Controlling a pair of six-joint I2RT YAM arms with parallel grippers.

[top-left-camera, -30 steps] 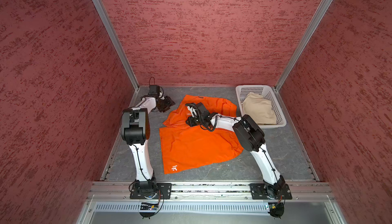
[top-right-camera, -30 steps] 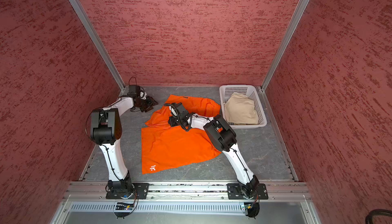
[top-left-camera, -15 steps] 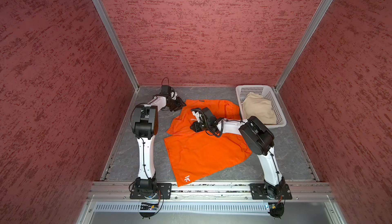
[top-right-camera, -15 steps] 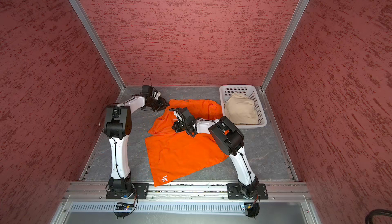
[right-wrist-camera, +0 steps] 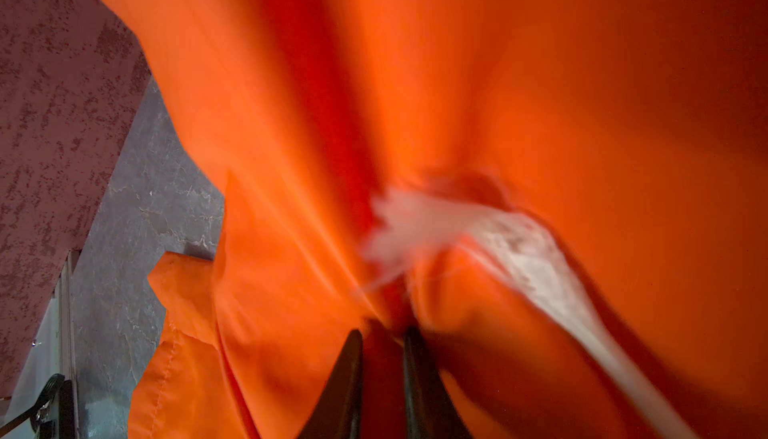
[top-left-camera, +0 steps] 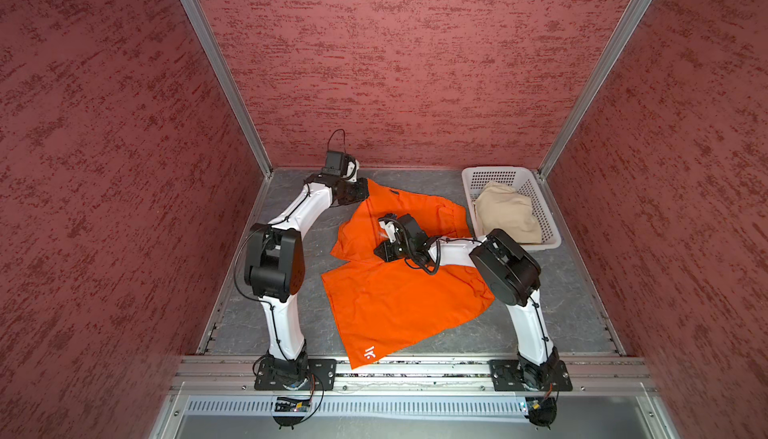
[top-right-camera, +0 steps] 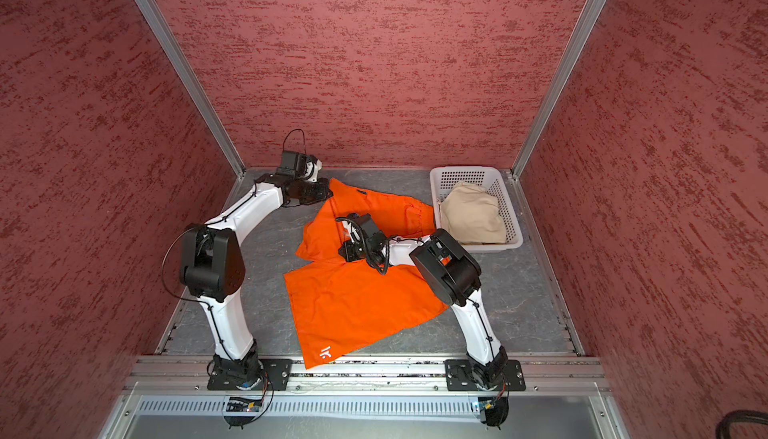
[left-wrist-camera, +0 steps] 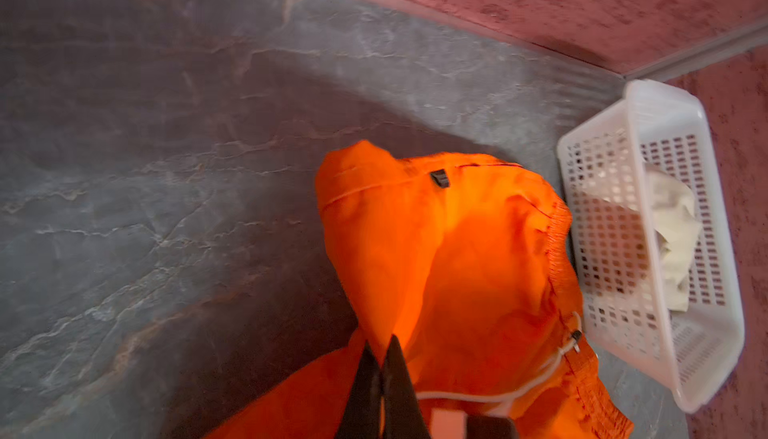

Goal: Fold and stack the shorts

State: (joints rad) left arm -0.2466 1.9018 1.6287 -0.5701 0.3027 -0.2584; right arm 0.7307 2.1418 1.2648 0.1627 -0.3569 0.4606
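Grey stone-patterned floor (top-left-camera: 540, 312) lies between red textured walls (top-left-camera: 374, 62)

The left gripper (left-wrist-camera: 380, 343) has its jaws pressed together on a raised fold of the orange shorts (left-wrist-camera: 478, 270), and the cloth runs as a ridge straight into the closed tips. In both top views that gripper (top-left-camera: 360, 192) (top-right-camera: 326, 191) sits at the garment's far left corner, close to the back wall, a little left of frame centre.

The right gripper (right-wrist-camera: 382, 333) stands with its jaws a narrow way apart and a pleat of orange cloth clamped between them. The wrist picture is blurred, with a white strip (right-wrist-camera: 536, 258) crossing the fabric just beyond the tips. In both top views it (top-left-camera: 380, 250) (top-right-camera: 343, 250) bites the shorts near their middle, having reached across from the right.

From these two holds the orange shorts (top-left-camera: 395, 299) (top-right-camera: 357, 304) spread over the centre of the floor. One leg runs toward the lower middle of the frame, and its corner with the white logo (top-left-camera: 369, 351) (top-right-camera: 325, 351) laps onto the front rail. A white drawstring (left-wrist-camera: 519, 391) trails along the gathered waistband, which lies just beside the basket (top-left-camera: 492, 171) (top-right-camera: 461, 170) (left-wrist-camera: 665, 96). That white basket stands in the back right corner and holds the beige shorts (top-left-camera: 505, 212) (top-right-camera: 471, 216) (left-wrist-camera: 673, 225), bunched up
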